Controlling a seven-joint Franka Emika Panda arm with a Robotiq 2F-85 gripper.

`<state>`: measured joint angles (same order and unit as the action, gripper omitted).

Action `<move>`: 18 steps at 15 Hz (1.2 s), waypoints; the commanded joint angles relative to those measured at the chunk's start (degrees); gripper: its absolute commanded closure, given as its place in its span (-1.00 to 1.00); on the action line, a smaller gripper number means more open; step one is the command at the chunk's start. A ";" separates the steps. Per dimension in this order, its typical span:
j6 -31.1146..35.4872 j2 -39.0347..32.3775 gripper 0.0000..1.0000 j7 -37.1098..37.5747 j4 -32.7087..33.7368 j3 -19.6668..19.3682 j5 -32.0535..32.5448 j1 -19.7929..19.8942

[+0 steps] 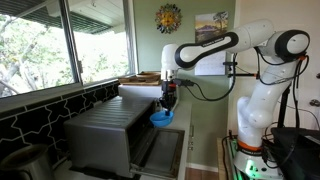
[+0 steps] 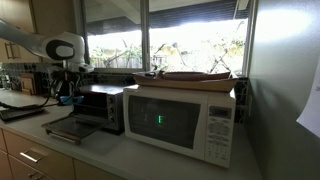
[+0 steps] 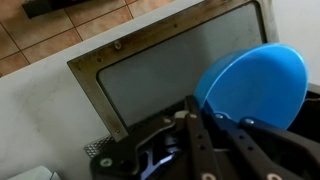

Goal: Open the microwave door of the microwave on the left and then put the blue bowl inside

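1. The gripper is clamped tight on the rim of the blue bowl; the bowl hangs just below the fingers; the wrist view shows it tilted, its round edge jutting out past the fingertips.
2. Directly under the gripper lies the microwave door, dropped flat on its lower hinge; a riveted metal frame edges its pale pane; open air separates bowl and door.
3. The microwave, grey and ribbed on top, stands just beside the gripper; its mouth faces the bowl, which is outside the cavity and over the lowered door.
4. Beyond the gripper, a white microwave sits just beside the grey one, a wooden tray across its top.
5. Below, the counter runs out past the door's front edge; a window rises behind the appliance, well above the gripper.
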<state>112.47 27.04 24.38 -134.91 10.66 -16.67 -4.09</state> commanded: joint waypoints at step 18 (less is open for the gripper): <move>25.72 -9.28 0.91 15.67 -4.16 -1.37 -9.17 0.71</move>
<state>135.48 18.72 38.15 -138.63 9.69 -23.83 -2.50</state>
